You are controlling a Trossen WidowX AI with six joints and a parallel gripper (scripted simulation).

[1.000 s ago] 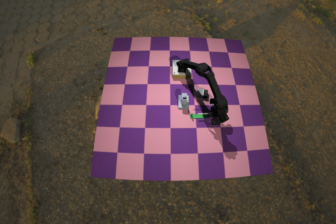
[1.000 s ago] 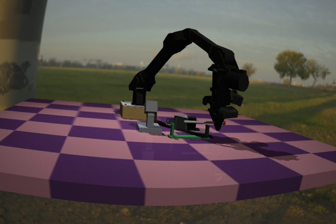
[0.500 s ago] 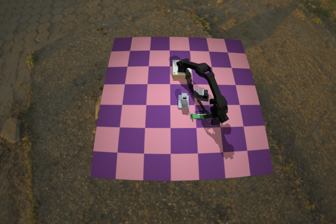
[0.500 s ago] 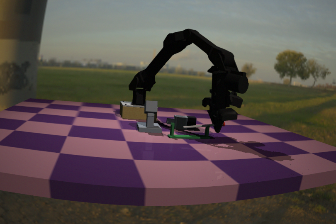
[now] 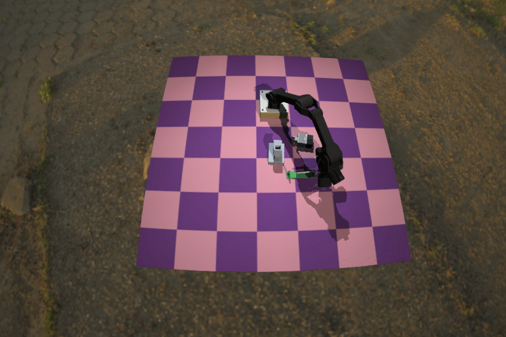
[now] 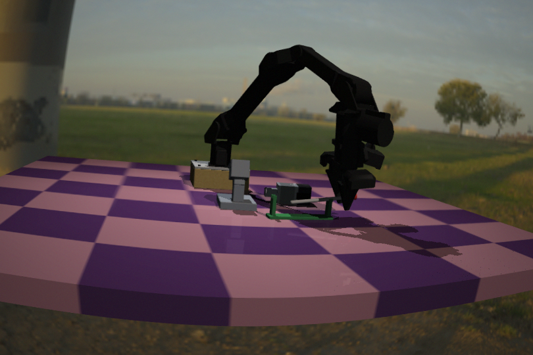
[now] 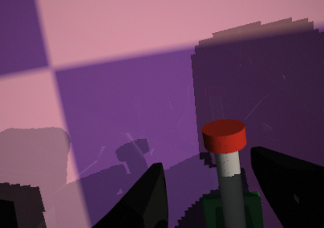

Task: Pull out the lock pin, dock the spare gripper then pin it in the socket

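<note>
Parking the pin on its green stand

Your pincer (image 6: pixel 347 204) (image 7: pixel 207 164) stands partly open, gripping nothing; the lock pin (image 6: pixel 312 200) (image 7: pixel 232 185) lies between its fingers, over the green stand (image 5: pixel 290 175) (image 6: pixel 297 216) (image 7: pixel 253 209); the spare gripper (image 5: pixel 303 141) (image 6: pixel 295 194) sits undocked on the counter (image 5: pixel 237 210) (image 6: pixel 283 273) (image 7: pixel 120 88), near the socket mount (image 5: pixel 276 153) (image 6: pixel 239 189); next, you should back clear without dragging the pin, then fetch the spare.

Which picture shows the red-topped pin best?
The wrist view: it shows the pin's red cap and upper shaft up close. The exterior view shows its tilted shaft, cap mostly hidden; the top view barely shows it.
</note>
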